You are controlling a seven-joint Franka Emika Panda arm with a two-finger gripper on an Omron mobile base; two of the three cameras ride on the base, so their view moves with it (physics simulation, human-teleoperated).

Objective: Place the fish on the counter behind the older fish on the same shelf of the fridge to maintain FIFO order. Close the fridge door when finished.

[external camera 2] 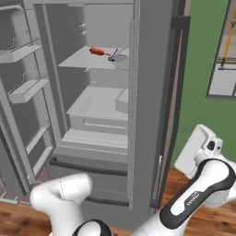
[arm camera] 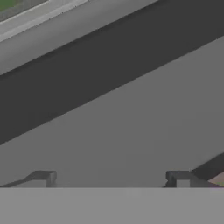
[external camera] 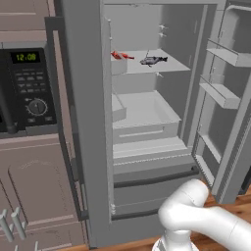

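Red-orange fish (external camera: 122, 55) already lay on fridge shelf (external camera: 169, 67), toward back edge, behind dark grey older fish (external camera: 153, 60). Gripper (arm camera: 111, 178) fingers spread wide, empty. Fridge door (external camera: 230, 98) stood open; closing remained.

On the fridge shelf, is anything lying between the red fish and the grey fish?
No. In the left base view, bare shelf separates the red fish from the grey fish; they lie apart, with the red one further back.
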